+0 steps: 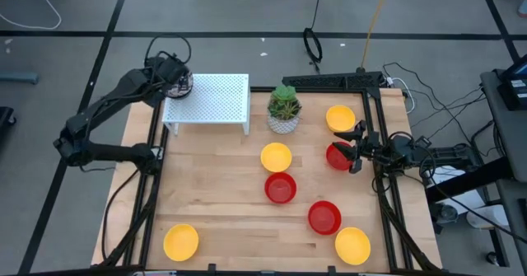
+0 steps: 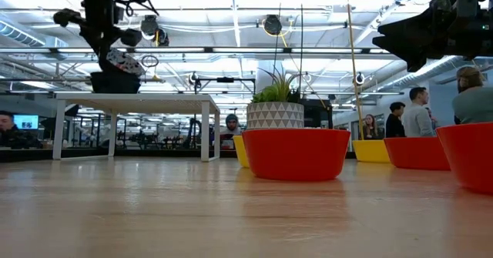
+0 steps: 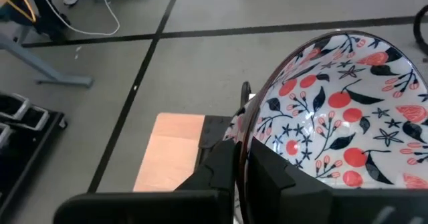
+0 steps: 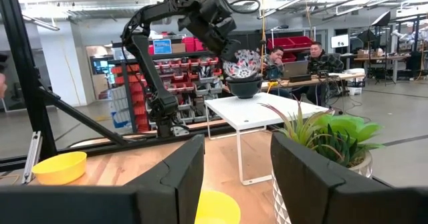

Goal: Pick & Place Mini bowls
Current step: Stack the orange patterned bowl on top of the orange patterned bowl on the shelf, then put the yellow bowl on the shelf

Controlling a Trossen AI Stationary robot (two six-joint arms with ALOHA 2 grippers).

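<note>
Wooden planks make up the tabletop [image 1: 222,185], framed by dark rails, with grey floor and cables around it; beyond the table the low view shows a workshop hall where several people [image 2: 420,112] stand or sit. A white perforated stand [image 1: 210,99] sits at the table's far left part, and a white pot with a green plant [image 1: 284,111] stands just beside it on its right.

The left gripper [image 1: 177,82] hangs over the stand's left end, tilted, pinching the rim of a patterned bowl [image 3: 341,110], white with red and blue ornament; in the right wrist view that bowl is held tipped above a dark bowl-shaped thing [image 4: 245,87] resting on the stand, whose pattern cannot be made out.

The right gripper [image 1: 356,148] sits at the table's right edge with its fingers [image 4: 170,177] spread apart, holding nothing; a red bowl [image 1: 338,156] lies just beside it and a yellow bowl [image 1: 340,118] just beyond that toward the far edge.

Near the table's middle lie another yellow bowl [image 1: 276,156] and, just in front of it, a second red bowl [image 1: 280,188]; a third red bowl [image 1: 324,217] lies toward the near right, with a yellow bowl [image 1: 352,245] close by at the near right corner; a fourth yellow bowl [image 1: 181,241] lies well apart at the near left.
</note>
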